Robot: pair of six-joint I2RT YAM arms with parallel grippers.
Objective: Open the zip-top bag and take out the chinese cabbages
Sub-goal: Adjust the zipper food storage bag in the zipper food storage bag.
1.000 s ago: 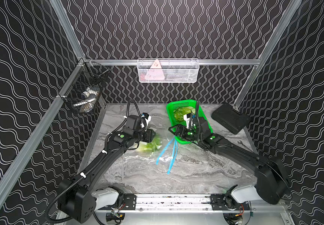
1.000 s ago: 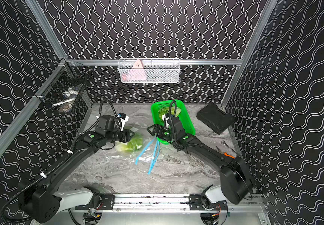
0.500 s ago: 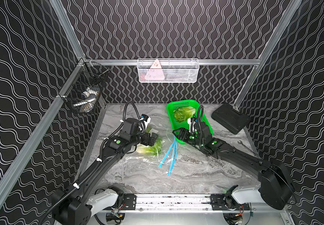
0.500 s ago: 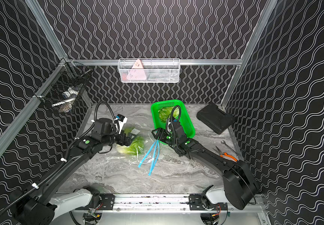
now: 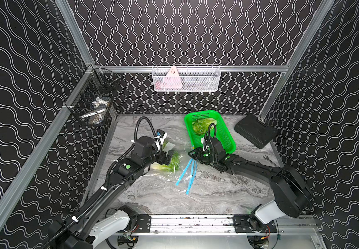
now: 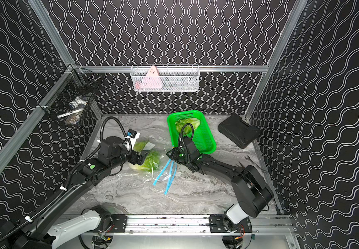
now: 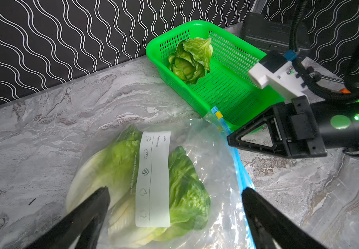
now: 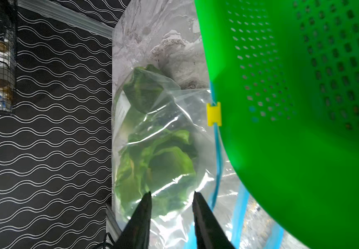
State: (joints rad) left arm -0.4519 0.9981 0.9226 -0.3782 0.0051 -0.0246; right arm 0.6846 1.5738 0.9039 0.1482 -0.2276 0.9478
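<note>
The clear zip-top bag point(image 5: 165, 179) lies on the marble table, its blue zipper strips point(image 5: 188, 174) spread apart toward the right arm and its yellow slider point(image 7: 218, 114) beside the basket. Two chinese cabbages point(image 7: 185, 189) point(image 7: 109, 166) lie inside it under the white label. A third cabbage point(image 5: 202, 126) sits in the green mesh basket point(image 5: 223, 133). My left gripper point(image 7: 175, 191) is open wide, its fingers on either side of the bagged cabbages. My right gripper point(image 8: 172, 194) hovers at the bag's mouth, jaws narrowed with a gap, bag film showing between them.
A black case point(image 5: 254, 131) lies at the back right, with a wrench point(image 5: 269, 159) near the right edge. A white wire basket point(image 5: 186, 78) hangs on the back wall. A black one point(image 5: 94, 105) hangs on the left rail.
My left gripper has opened and drawn back a little over the bag. My right gripper has moved from the basket's front down to the bag's mouth, its jaws narrowing.
</note>
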